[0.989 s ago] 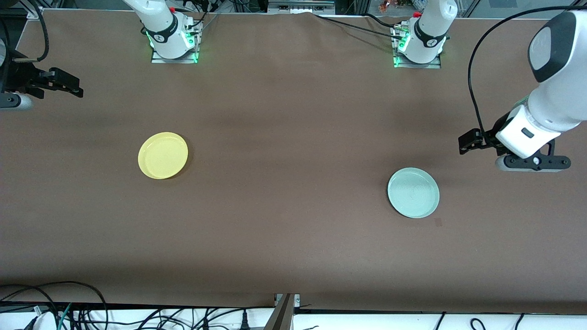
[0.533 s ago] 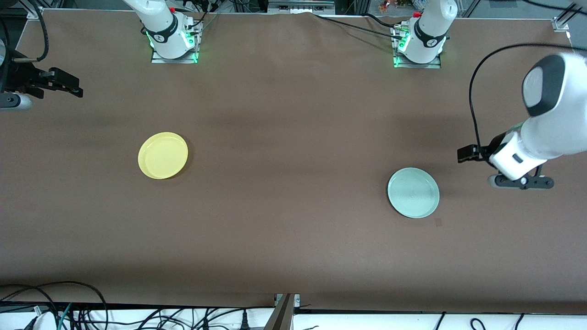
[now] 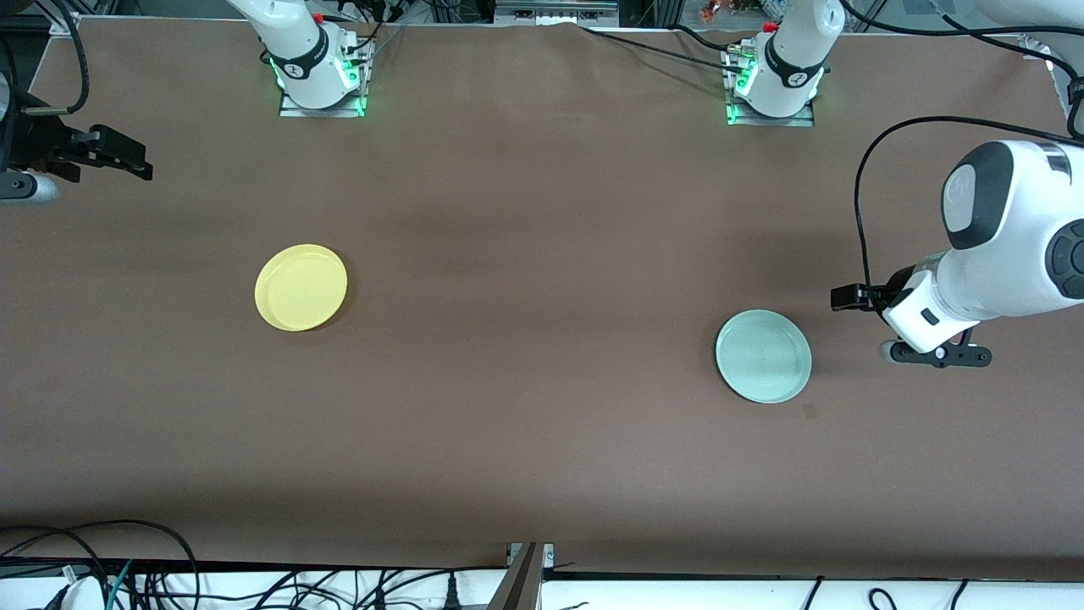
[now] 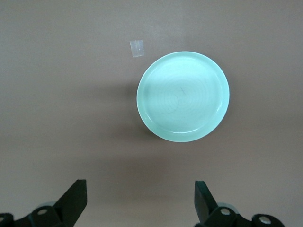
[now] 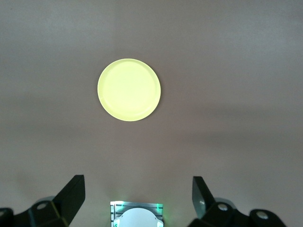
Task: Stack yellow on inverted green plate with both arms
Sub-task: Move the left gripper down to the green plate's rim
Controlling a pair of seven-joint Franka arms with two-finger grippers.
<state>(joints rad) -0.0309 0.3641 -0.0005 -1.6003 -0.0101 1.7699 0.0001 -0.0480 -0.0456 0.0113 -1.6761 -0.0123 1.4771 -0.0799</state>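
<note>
- We saw the yellow plate flat on the brown tabletop toward the right arm's end, the green plate well apart from it, rim up.
- Our left pincer hung wide open and empty near the green rim.
- Our right pincer waited wide open and empty over the tabletop's edge.

Open worktop around both plates, nothing crowding either rim.

The yellow plate and the green plate lie well apart with bare worktop between them. At the green plate's 3 o'clock hangs the left gripper, jaws wide; a small marker patch lies flat at 5 o'clock.
</note>
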